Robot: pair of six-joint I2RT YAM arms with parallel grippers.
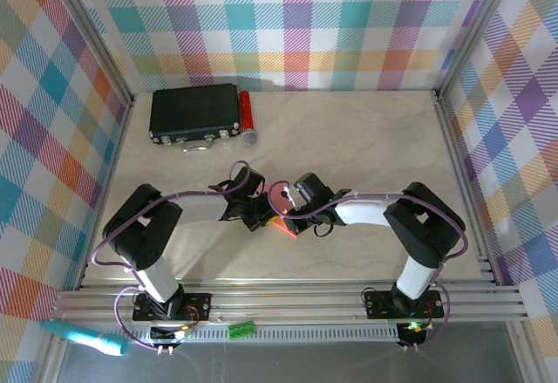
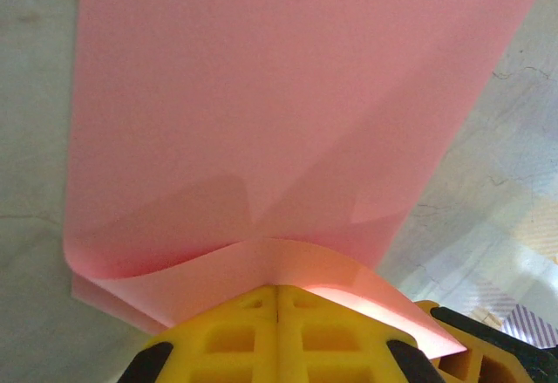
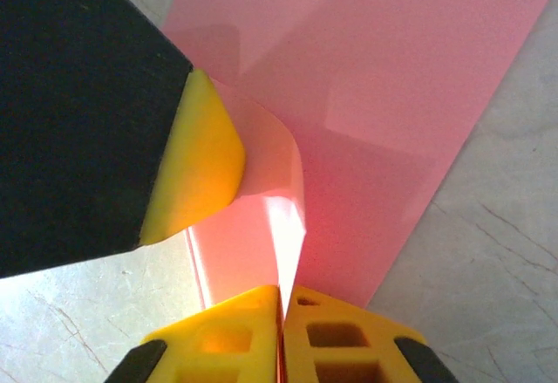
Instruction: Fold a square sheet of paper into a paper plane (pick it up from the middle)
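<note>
top view: left gripper (image 1: 260, 217) and right gripper (image 1: 295, 211) meet mid-table (image 1: 366, 139) over the square sheet of paper (image 1: 286, 224), a pink-red sliver.
left wrist: fingers pressed together, nipping the sheet's curled near edge; smooth pink, faint diagonal shadows.
right wrist: fingers opening around a raised fold.

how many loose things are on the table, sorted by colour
black: 1, the box
red: 1, the cylinder
pink: 1, the sheet of paper
total: 3
</note>
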